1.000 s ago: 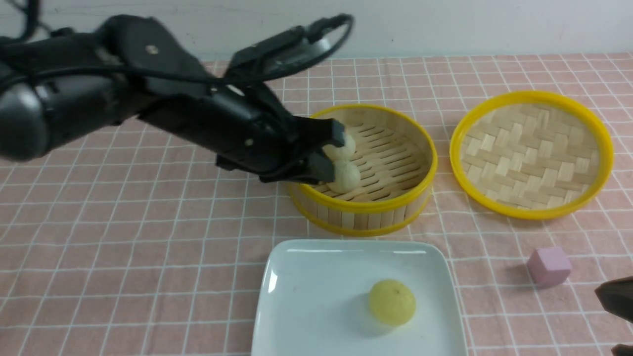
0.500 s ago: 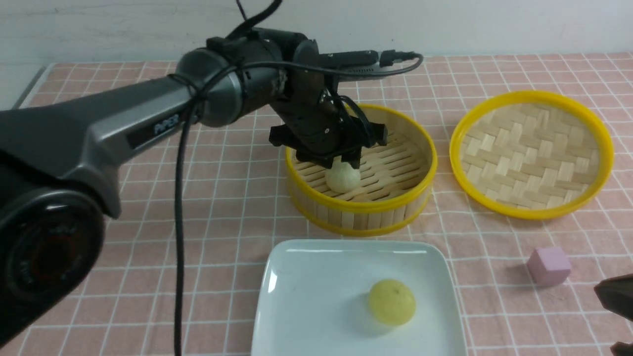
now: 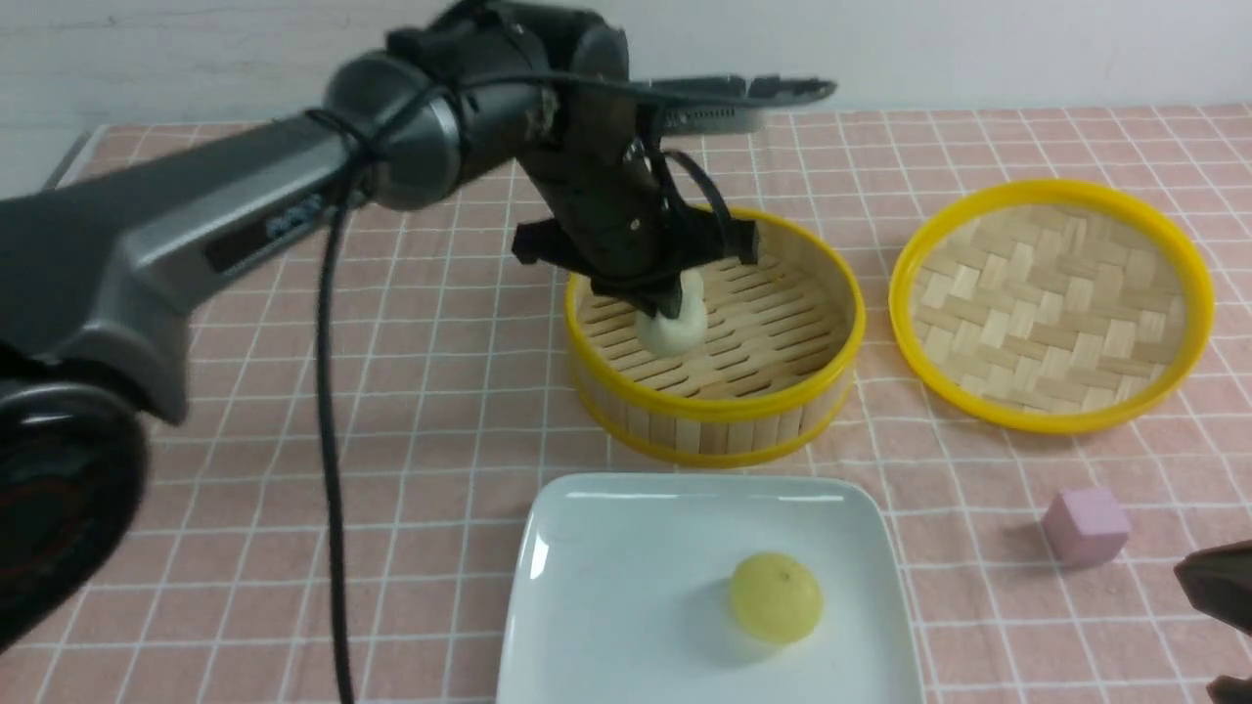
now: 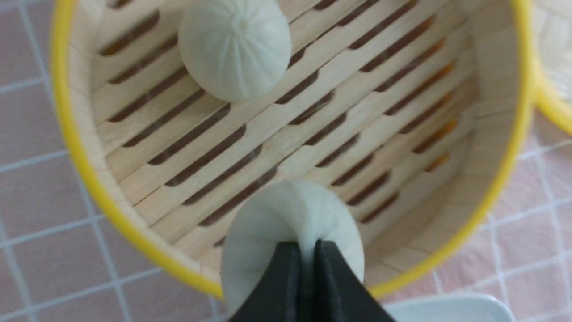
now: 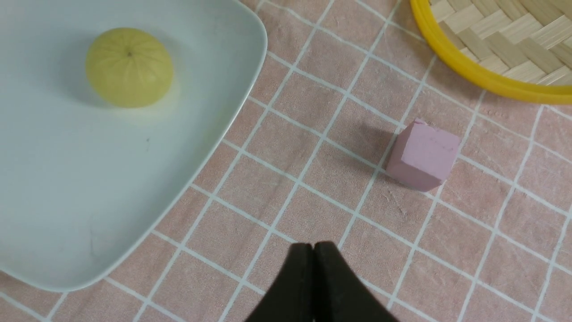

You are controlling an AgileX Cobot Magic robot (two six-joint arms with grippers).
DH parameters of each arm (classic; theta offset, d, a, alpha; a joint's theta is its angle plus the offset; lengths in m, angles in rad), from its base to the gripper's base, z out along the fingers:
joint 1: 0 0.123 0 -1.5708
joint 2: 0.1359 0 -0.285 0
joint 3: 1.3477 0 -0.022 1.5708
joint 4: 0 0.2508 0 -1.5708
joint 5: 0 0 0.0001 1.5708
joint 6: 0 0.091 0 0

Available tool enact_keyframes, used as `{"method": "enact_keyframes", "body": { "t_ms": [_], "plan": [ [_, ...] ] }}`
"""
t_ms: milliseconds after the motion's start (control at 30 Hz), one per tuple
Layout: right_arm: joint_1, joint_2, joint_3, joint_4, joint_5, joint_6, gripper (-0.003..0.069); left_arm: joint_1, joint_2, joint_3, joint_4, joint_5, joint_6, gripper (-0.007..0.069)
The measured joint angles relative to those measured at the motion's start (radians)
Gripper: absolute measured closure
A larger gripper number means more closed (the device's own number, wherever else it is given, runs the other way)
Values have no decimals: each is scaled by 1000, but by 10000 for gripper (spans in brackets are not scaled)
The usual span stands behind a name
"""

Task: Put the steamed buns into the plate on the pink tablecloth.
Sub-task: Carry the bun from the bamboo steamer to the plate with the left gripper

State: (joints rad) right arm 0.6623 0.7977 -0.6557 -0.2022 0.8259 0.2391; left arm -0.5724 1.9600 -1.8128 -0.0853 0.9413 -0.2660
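Note:
My left gripper (image 3: 668, 305) hangs above the bamboo steamer (image 3: 719, 416) and is shut on a pale white steamed bun (image 4: 290, 214), pinching its top; the bun (image 3: 673, 330) is held well above the slats. A second white bun (image 4: 234, 47) rests on the steamer floor beyond it. The yellow bun (image 3: 775, 596) lies on the white square plate (image 3: 606, 567) at the front of the pink tablecloth (image 3: 293, 469). My right gripper (image 5: 313, 247) is shut and empty, well above the cloth right of the plate (image 5: 67, 188), with the yellow bun (image 5: 129, 67) in its view.
The steamer's woven lid (image 3: 1051, 303) lies upturned to the right of the steamer. A small pink cube (image 3: 1086, 526) sits on the cloth between the lid and my right gripper. The left arm and its cable stretch across the cloth's left half.
The left arm swung over the steamer and came down on the nearer white bun. Its jaws went from open to shut on it, and the bun has risen. The right arm stayed still.

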Motion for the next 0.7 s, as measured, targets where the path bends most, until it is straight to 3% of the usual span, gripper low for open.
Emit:
{"method": "enact_keyframes", "body": {
  "t_ms": [133,233,500,700],
  "plan": [
    [0,0,0,0,0,0,645,-4,-152,9,3,148,10,598],
    [0,0,0,0,0,0,644,-36,-245,142,17,197,7,598],
    [0,0,0,0,-1,0,640,-153,-223,507,7,-62,-131,581],
    [0,0,0,0,-2,0,636,-170,-179,572,1,-158,-174,456]
  ]
}}
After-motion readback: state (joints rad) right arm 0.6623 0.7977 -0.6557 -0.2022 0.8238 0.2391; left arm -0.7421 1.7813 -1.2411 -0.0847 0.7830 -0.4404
